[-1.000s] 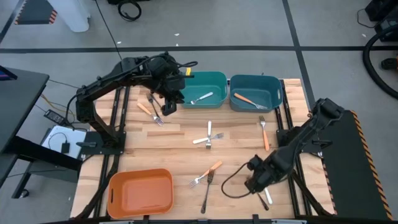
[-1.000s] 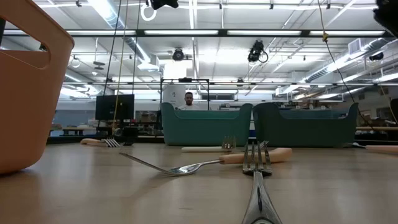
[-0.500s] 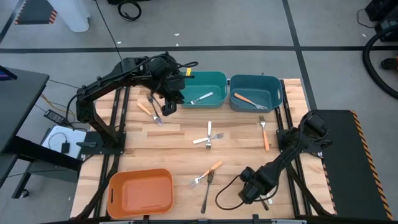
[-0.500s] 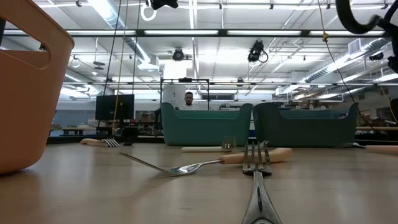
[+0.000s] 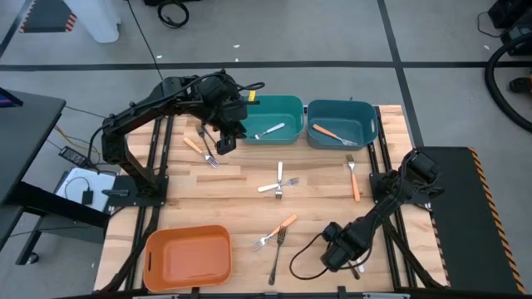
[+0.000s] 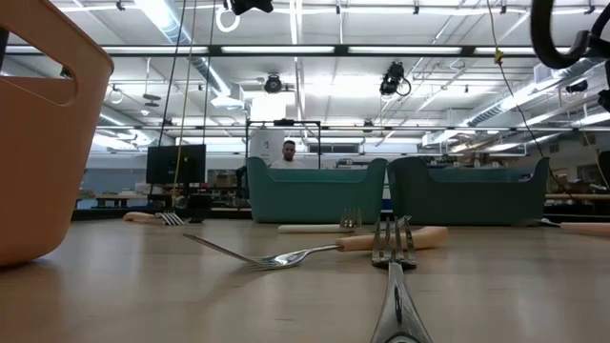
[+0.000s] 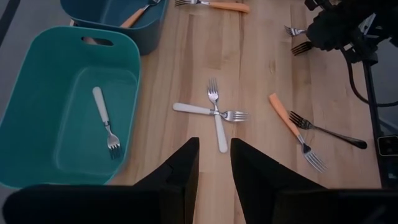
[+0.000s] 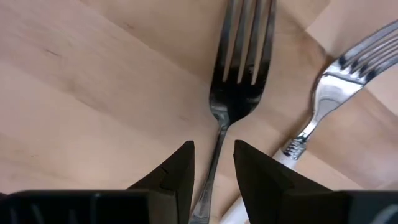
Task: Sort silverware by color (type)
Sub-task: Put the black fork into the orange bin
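Observation:
My right gripper (image 8: pixel 214 171) (image 5: pixel 336 249) is low over the table near its near right corner, open by a narrow gap. Its fingers stand either side of the thin neck of an all-dark fork (image 8: pixel 239 68) that lies flat; I see no touch. A white-handled fork (image 8: pixel 329 87) lies beside it. My left gripper (image 7: pixel 214 165) (image 5: pixel 227 137) hovers by the teal bin (image 5: pixel 291 106), slightly open and holding nothing. Two crossed white-handled forks (image 5: pixel 278 183), orange-handled forks (image 5: pixel 354 178) (image 5: pixel 280 227) (image 5: pixel 192 143) and a dark fork (image 5: pixel 276 257) lie on the wood.
The teal bin holds a white-handled fork (image 5: pixel 270 130). The blue bin (image 5: pixel 366 112) next to it holds an orange-handled fork (image 5: pixel 327 131). An orange bin (image 5: pixel 158 249) stands at the near left corner. The right arm's cable (image 5: pixel 303 257) loops over the table beside its gripper.
My right gripper has moved toward the table's near edge and a little to the left, coming down over the forks at the near right corner, then held still. The forks have stayed where they were.

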Controlling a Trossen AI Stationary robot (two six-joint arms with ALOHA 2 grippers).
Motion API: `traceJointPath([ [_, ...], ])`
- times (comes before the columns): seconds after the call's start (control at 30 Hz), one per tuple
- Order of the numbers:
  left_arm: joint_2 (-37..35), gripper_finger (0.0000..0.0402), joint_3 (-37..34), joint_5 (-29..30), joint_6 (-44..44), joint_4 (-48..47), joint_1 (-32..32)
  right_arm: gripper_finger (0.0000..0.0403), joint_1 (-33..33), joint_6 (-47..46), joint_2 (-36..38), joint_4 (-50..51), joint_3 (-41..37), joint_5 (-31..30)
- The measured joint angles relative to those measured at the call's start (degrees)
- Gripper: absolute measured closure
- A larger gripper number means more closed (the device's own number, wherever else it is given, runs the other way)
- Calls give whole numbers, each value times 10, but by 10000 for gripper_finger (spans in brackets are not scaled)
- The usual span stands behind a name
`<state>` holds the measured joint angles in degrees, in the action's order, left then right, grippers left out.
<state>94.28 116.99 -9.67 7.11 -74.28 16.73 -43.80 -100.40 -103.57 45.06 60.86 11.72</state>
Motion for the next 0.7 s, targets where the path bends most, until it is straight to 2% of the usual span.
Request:
traceJointPath([
  [0.2, 0, 301, 0, 0, 0, 1, 0, 282, 6, 1, -12, 0, 0, -29],
  [0.47, 0, 301, 0, 0, 1, 2, 0, 287, 24, 11, -28, -2, 3, -18],
  [0.57, 0, 301, 0, 0, 2, 2, 0, 314, 24, 11, -29, -1, 3, -14],
  [0.7, 0, 301, 0, 0, 2, 2, 1, 382, 24, 11, -30, 0, 2, -12],
])
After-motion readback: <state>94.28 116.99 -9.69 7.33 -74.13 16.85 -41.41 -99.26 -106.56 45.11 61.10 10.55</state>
